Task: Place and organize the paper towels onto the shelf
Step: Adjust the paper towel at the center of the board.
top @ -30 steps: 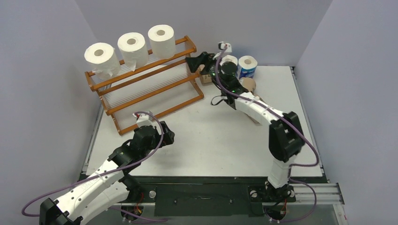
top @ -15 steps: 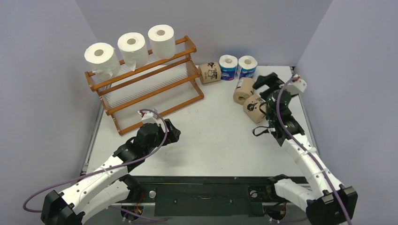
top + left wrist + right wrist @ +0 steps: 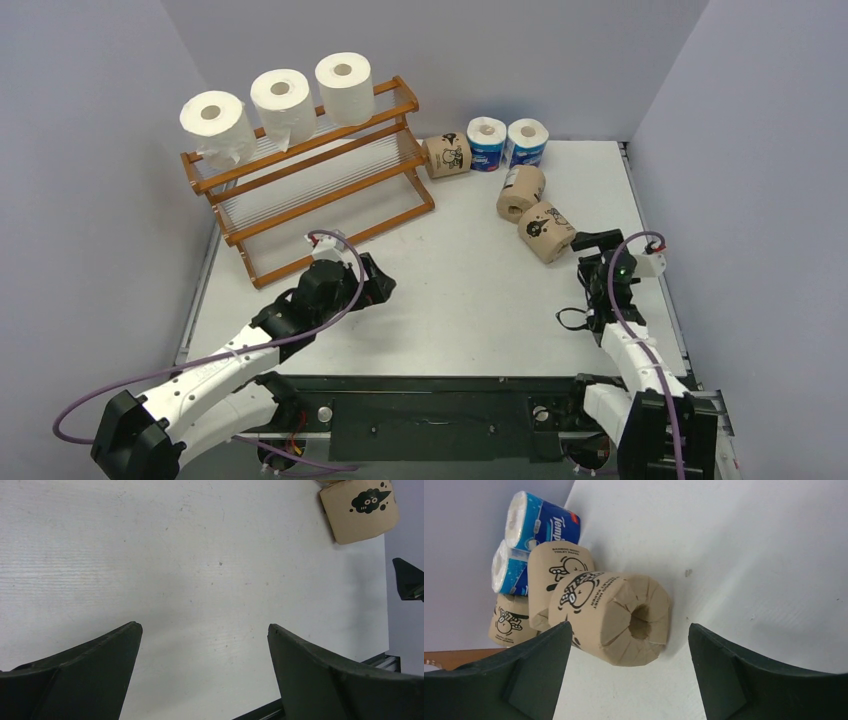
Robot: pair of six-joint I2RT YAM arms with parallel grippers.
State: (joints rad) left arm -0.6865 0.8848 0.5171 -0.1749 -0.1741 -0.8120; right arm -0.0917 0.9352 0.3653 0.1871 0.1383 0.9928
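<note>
The shelf (image 3: 322, 198) stands at ten o'clock on the table (image 3: 460, 300), with three rolls (image 3: 281, 95) in a row on its top tier. At twelve o'clock a single roll (image 3: 447, 156) lies just beside the shelf's right end, with a pair of rolls (image 3: 487, 143) upright to its right. Two more rolls (image 3: 521, 192) lie in front of the pair, toward two o'clock.

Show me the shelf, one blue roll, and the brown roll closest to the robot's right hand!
shelf (image 3: 330, 195), top external view, front rail of the middle tier.
blue-and-white roll (image 3: 487, 152), top external view, its wrapped side.
brown roll (image 3: 606, 616), right wrist view, wrapper beside the folded end.
</note>
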